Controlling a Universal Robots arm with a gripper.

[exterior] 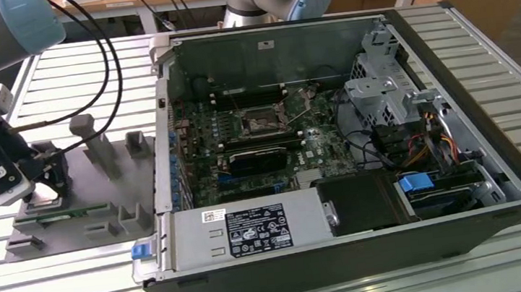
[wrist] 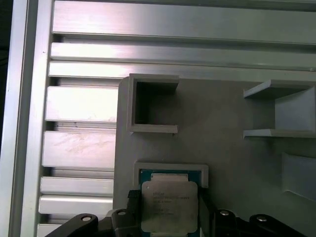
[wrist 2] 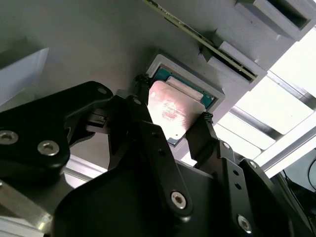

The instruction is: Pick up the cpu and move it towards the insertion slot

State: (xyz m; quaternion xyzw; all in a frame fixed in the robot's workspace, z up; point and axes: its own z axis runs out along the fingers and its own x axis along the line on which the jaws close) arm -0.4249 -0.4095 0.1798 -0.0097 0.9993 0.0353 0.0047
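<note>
The cpu (wrist: pixel 169 205), a flat square chip with a pale metal top, sits between my gripper's (wrist: pixel 168 198) two black fingers (wrist 2: pixel 139 98), which press on its opposite edges. It hangs just over a square nest with a grey rim (wrist 2: pixel 160 74) in the grey plastic tray (wrist: pixel 227 148). In the exterior view my gripper (exterior: pixel 41 196) is low over the tray (exterior: pixel 91 189) at the exterior view's left. The insertion slot (exterior: pixel 262 120), a silvery frame with a dark centre, lies on the motherboard inside the open computer case, well to the exterior view's right of my gripper.
Upright grey blocks (exterior: pixel 95 141) stand on the tray beside my gripper. A thin green card (exterior: pixel 64 214) lies in a tray groove. The case wall (exterior: pixel 163 127) rises between tray and motherboard. A black card (exterior: pixel 254 161) and cables (exterior: pixel 368 149) lie near the slot. The table is ribbed metal (wrist: pixel 79 103).
</note>
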